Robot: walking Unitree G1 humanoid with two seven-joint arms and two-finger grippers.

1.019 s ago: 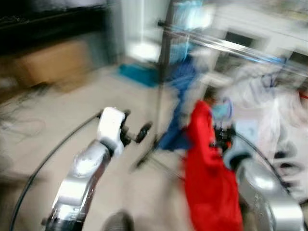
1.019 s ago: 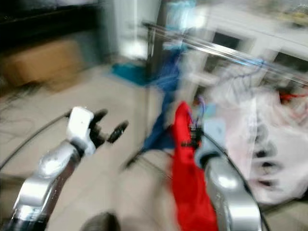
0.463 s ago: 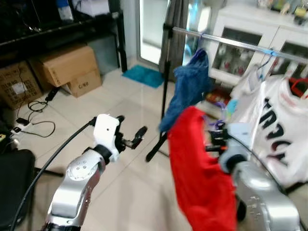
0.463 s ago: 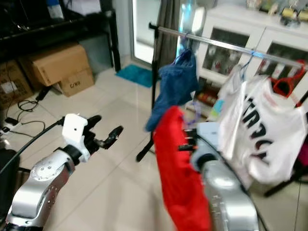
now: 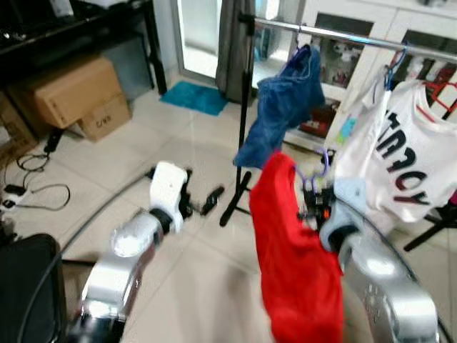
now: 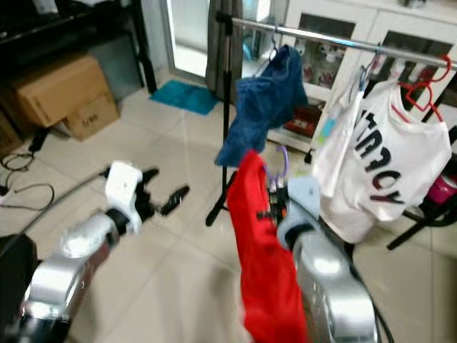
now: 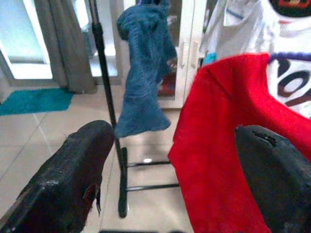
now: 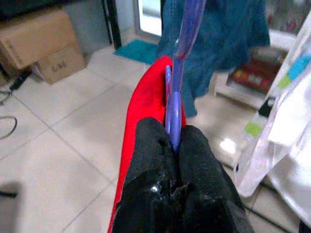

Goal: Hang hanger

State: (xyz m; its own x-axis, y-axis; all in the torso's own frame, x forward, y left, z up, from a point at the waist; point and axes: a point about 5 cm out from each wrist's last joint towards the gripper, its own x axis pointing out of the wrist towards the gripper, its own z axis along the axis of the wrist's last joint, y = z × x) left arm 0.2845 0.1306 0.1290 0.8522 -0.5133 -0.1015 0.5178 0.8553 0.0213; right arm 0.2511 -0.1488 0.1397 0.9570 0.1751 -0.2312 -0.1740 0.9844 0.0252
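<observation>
Right pincer [image 8: 174, 141] at center frame pinches a purple hanger [image 8: 181, 63] carrying a red shirt [image 6: 260, 264], below the clothes rail [image 6: 343, 41] upper right. Left pincer [image 6: 166, 193], center left, hangs spread, empty.

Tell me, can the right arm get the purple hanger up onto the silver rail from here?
Probably yes. The right gripper holds the purple hanger below the rail, with an open stretch between the blue garment and white shirt.

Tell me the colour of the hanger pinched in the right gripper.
Purple: the thin plastic hanger carrying the red garment, clearest in the right wrist view.
</observation>
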